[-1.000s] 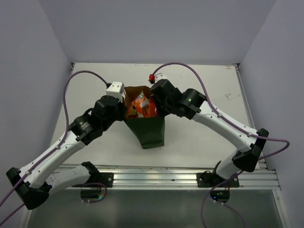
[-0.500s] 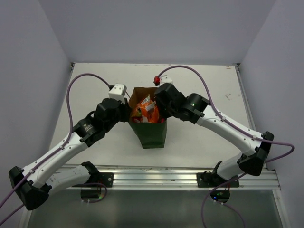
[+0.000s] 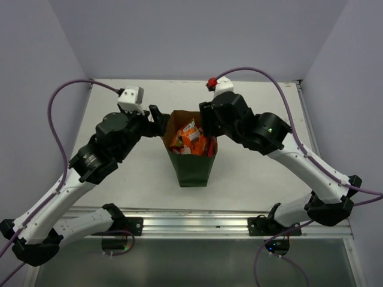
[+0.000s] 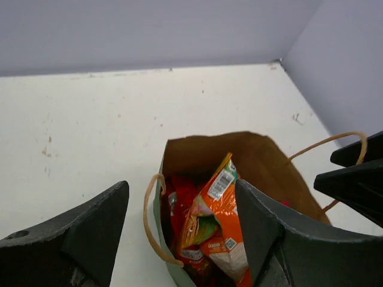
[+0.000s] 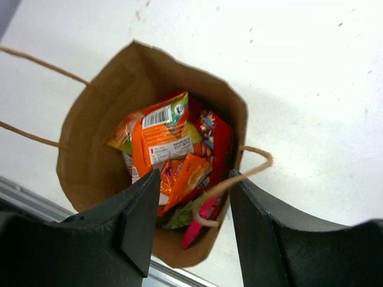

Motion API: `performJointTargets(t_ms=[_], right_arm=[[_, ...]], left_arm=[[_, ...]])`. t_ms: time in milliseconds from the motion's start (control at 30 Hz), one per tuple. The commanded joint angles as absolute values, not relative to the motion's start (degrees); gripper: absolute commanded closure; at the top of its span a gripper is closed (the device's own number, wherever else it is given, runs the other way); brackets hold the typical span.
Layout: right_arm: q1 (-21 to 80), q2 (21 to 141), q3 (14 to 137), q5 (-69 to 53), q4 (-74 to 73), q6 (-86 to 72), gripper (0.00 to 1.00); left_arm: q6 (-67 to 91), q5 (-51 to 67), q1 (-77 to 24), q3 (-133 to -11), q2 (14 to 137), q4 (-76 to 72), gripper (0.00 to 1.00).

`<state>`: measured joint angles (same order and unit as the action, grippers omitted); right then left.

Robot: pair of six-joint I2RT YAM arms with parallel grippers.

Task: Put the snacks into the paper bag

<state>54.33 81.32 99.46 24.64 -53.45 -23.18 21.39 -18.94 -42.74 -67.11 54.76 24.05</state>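
The dark green paper bag (image 3: pixel 192 167) stands upright in the middle of the table with its mouth open and its brown inside (image 4: pixel 254 156) (image 5: pixel 96 134) showing. The snacks lie inside it: an orange-white packet (image 5: pixel 160 143) (image 4: pixel 222 206) on top, a red one (image 5: pixel 219 139) (image 4: pixel 181 197) beside it, and a pink one (image 5: pixel 206 216) and a pale green one (image 5: pixel 181 219) lower down. My left gripper (image 3: pixel 157 121) (image 4: pixel 181 186) hangs open over the bag's left rim. My right gripper (image 3: pixel 207 123) (image 5: pixel 195 175) is open above the right rim, and a handle loop (image 5: pixel 242 172) passes loosely between its jaws.
The white table (image 3: pixel 257 119) ends at walls at the back and on both sides. A metal rail (image 3: pixel 197 224) with the arm bases runs along the near edge. The bag's other handle loop (image 4: pixel 152 222) curls out over its left rim.
Both grippers have opened and lifted away from the bag's rim, the arms swinging up and outward. The bag has shifted slightly right and stands on its own.
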Motion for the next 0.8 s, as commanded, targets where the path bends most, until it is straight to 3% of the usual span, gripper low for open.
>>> performJointTargets(t_ms=[0, 100, 200, 267, 433, 600, 700, 767], right_arm=[[54.2, 76.3, 106.2, 30.2, -56.2, -22.2, 0.47], [54.1, 73.4, 107.7, 39.3, -59.2, -20.9, 0.48], [54.2, 69.4, 104.1, 51.0, -60.7, -18.1, 0.47], [54.1, 66.5, 98.7, 58.4, -60.5, -16.1, 0.46], [50.5, 62.6, 88.2, 64.8, -59.8, -15.3, 0.45], [49.4, 64.2, 82.0, 62.6, -61.7, -20.6, 0.38], [48.8, 65.0, 80.0, 60.3, -61.0, -21.9, 0.41], [48.5, 66.3, 79.7, 59.4, -60.2, -21.3, 0.35]], left_arm=[[19.8, -24.2, -43.0, -74.1, 51.8, 24.4, 0.24], [21.1, -34.4, -42.9, -75.7, 50.4, 29.3, 0.22], [18.5, -41.6, -42.3, -71.7, 49.4, 31.4, 0.07], [16.4, -35.4, -36.9, -69.6, 49.1, 31.5, 0.01], [14.8, -20.6, -9.4, -63.4, 51.6, 30.0, 0.00], [16.2, -18.4, -7.3, -61.7, 56.3, 28.5, 0.00], [16.4, -16.4, -6.5, -61.4, 57.1, 27.4, 0.00], [16.3, -15.8, -6.3, -61.3, 57.7, 27.0, 0.00]])
